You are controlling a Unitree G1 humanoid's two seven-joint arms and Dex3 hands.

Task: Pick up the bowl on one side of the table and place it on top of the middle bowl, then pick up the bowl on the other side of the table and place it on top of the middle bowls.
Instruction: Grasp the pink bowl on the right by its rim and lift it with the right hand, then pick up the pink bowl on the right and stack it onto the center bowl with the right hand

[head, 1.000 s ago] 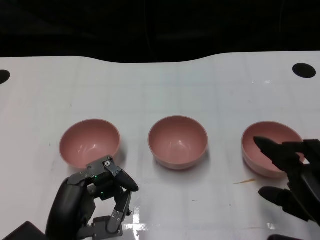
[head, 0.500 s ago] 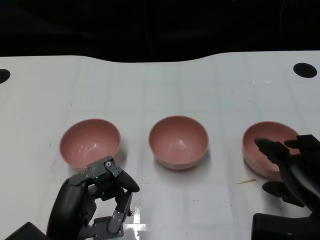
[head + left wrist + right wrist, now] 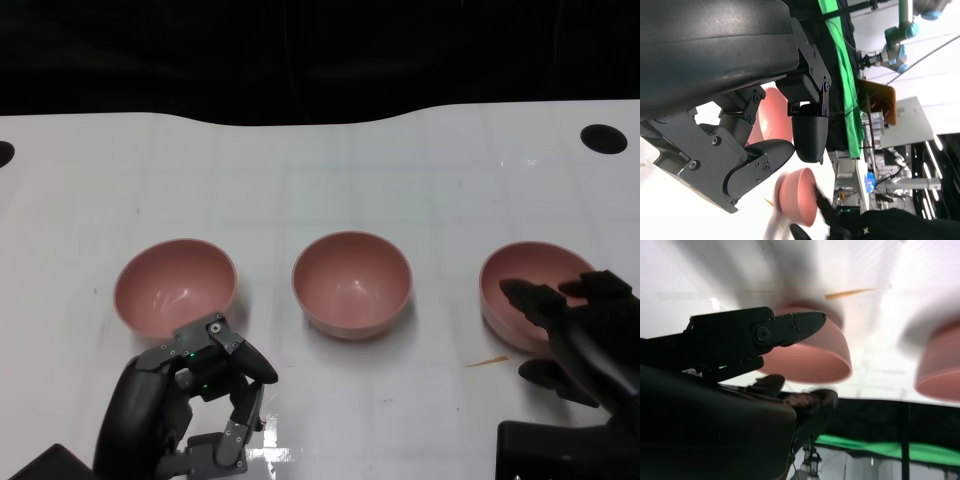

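While all three round pink plastic bowls are sitting unstacked, the right hand (image 3: pixel 570 335), fingers apart, is hovering at the lower-right bowl (image 3: pixel 520 290); the left hand (image 3: pixel 190 405) is curling empty.

A thin orange sliver (image 3: pixel 487 361), perhaps a splinter, lies on the white table (image 3: pixel 330 180).

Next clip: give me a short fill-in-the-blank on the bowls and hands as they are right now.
1. The number of pink bowls standing apart on the white table is ____.
2. The hand reaching over the near rim of the right bowl is the robot's ____ hand.
3. The left hand, fingers curled, holds ____ and sits just short of the left bowl.
4. Stacked on the middle bowl so far: ____ bowls.

Missing words: three; right; nothing; no
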